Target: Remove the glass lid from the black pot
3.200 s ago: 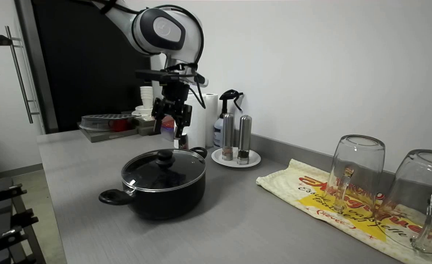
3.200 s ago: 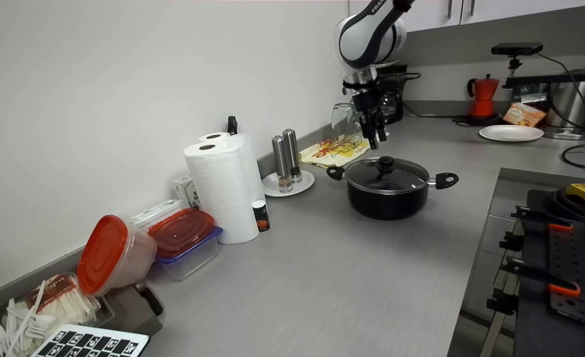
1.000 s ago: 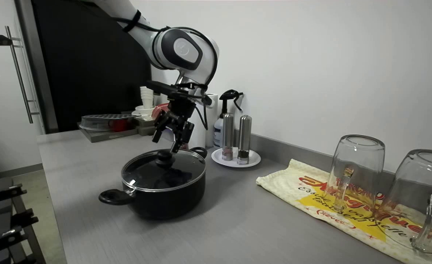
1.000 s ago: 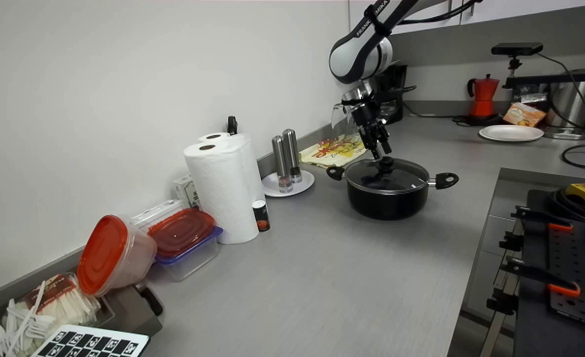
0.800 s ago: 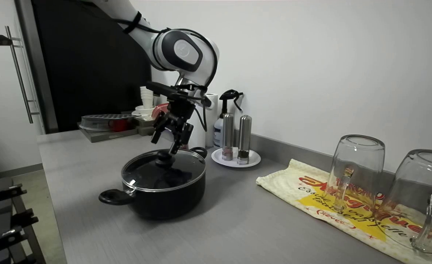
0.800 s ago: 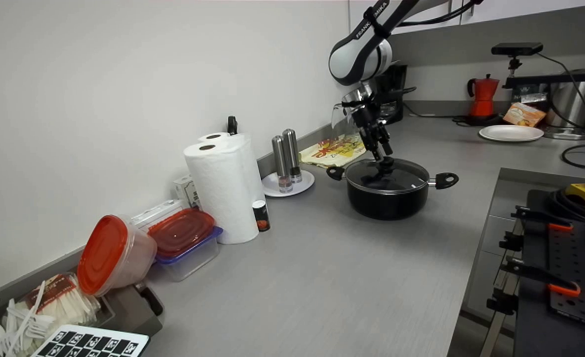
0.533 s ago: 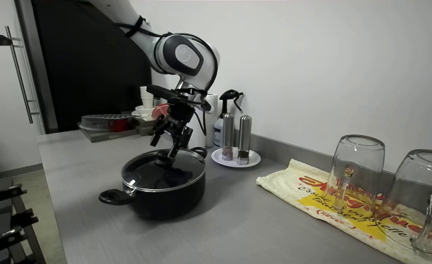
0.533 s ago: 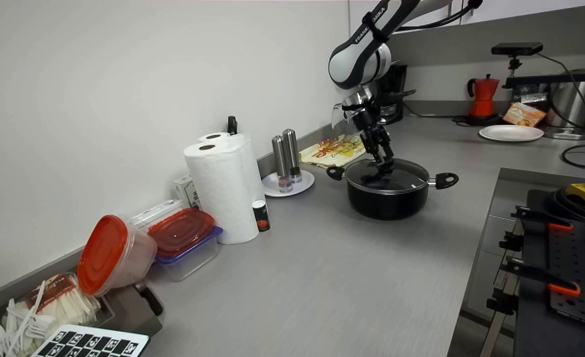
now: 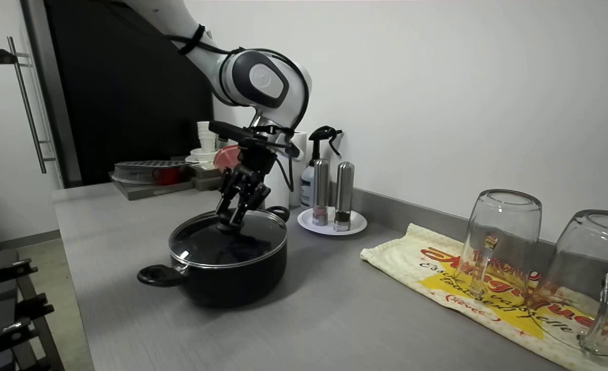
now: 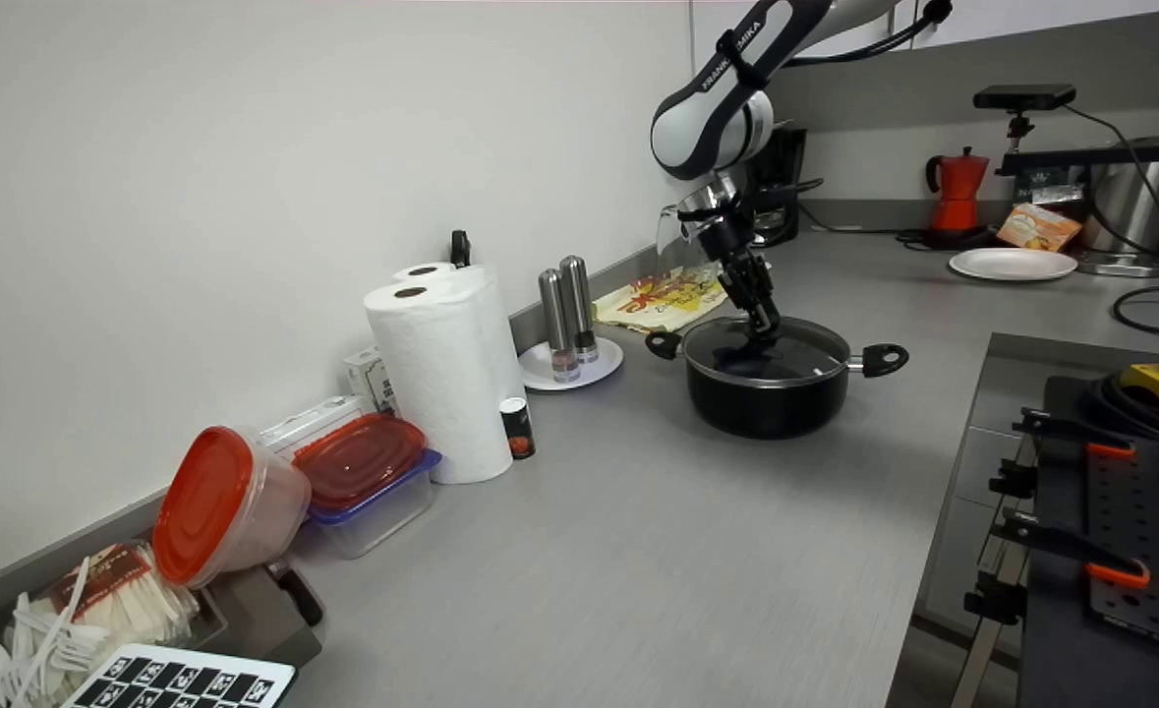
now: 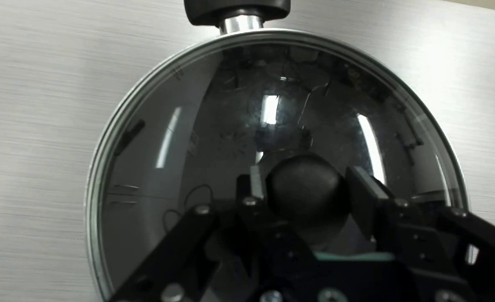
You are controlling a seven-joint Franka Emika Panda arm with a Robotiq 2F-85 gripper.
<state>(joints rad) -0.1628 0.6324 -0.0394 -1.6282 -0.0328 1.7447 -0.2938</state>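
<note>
Counter [image 10: 658,560]: grey, finely streaked surface; shows in all three views.

Robot arm [image 9: 260,77]: white with dark panels, cables strapped along it; slants down from above in both exterior views.

Tea towel [image 9: 422,268]: pale, with red and yellow print; laid flat on the counter in an exterior view.

Black pot [image 9: 231,283]: wide, round, upright on the counter; two short loop handles on opposite sides.

Glass lid [image 9: 234,251]: see-through, pale-rimmed, bright streaks reflected in it; seated level on the black pot's rim, covering it fully.

Paper towel rolls [image 10: 441,383]: two, white, standing upright close together.

Glass mugs [image 9: 505,221]: two, clear, each with a handle; upside down on the tea towel.

Gripper [image 11: 305,183]: black, tilted; jaws about half open, holding the glass lid by its knob [image 11: 304,188]. One of the finger pads [image 11: 256,183] stands against each side of the knob in the wrist view.

Spray bottle [image 9: 308,180]: black trigger head, pale body; upright, partly hidden.

Moka pot [image 10: 959,192]: red, black handle; well apart from the black pot.

White plate [image 9: 305,222]: round, on the counter near the black pot; carries two mills [image 9: 344,190], upright, steel above and see-through below.

Shaker [image 10: 517,430]: small, black, white-topped; just beside the paper towel rolls.

Knob: black, rounded, at the centre of the glass lid, between the finger pads.
</note>
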